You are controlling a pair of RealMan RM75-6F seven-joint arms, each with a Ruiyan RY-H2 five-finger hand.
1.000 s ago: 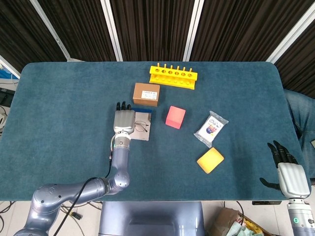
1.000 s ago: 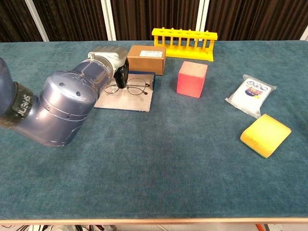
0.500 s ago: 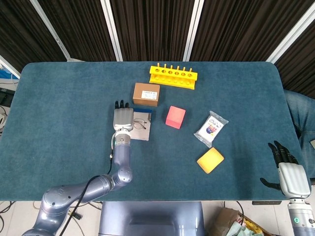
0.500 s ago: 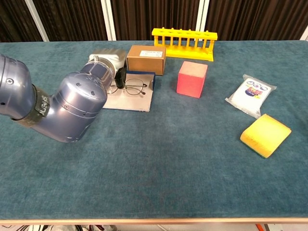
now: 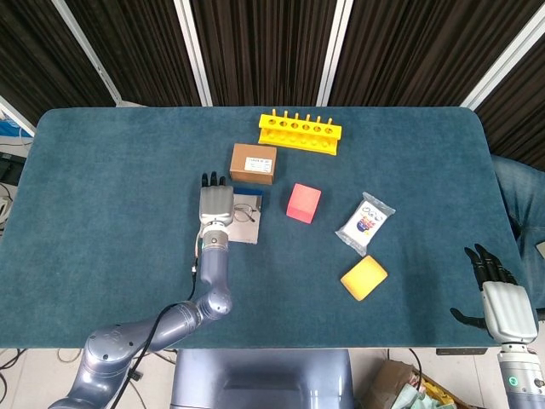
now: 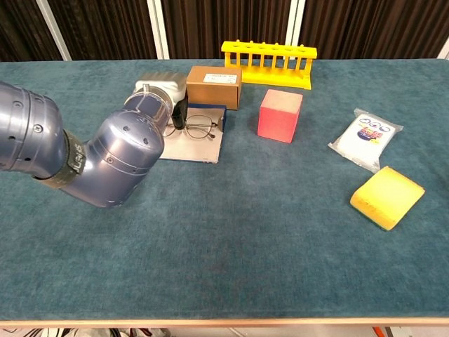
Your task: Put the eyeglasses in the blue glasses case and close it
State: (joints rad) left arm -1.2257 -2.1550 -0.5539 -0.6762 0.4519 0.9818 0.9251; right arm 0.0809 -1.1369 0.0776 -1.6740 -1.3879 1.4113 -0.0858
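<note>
The thin-framed eyeglasses [image 5: 246,212] [image 6: 202,128] lie on the grey lining of the open blue glasses case [image 5: 248,232] [image 6: 196,147]. The case's blue wall [image 6: 212,110] stands behind them. My left hand [image 5: 215,204] [image 6: 161,88] is at the left end of the glasses. Its dark fingers [image 6: 178,116] come down onto the frame and pinch it there, and the forearm hides that end of the case. My right hand [image 5: 502,304] hangs off the table's near right edge, fingers apart and holding nothing.
A brown cardboard box [image 5: 253,163] [image 6: 214,84] sits just behind the case. A red cube [image 5: 303,203] [image 6: 280,114] stands to its right. A yellow rack [image 5: 300,132] is at the back. Further right lie a white packet [image 5: 365,222] and a yellow sponge [image 5: 364,278].
My left hand and the eyeglasses have shifted together a little away from me, toward the case's blue wall. The right hand has not moved.
</note>
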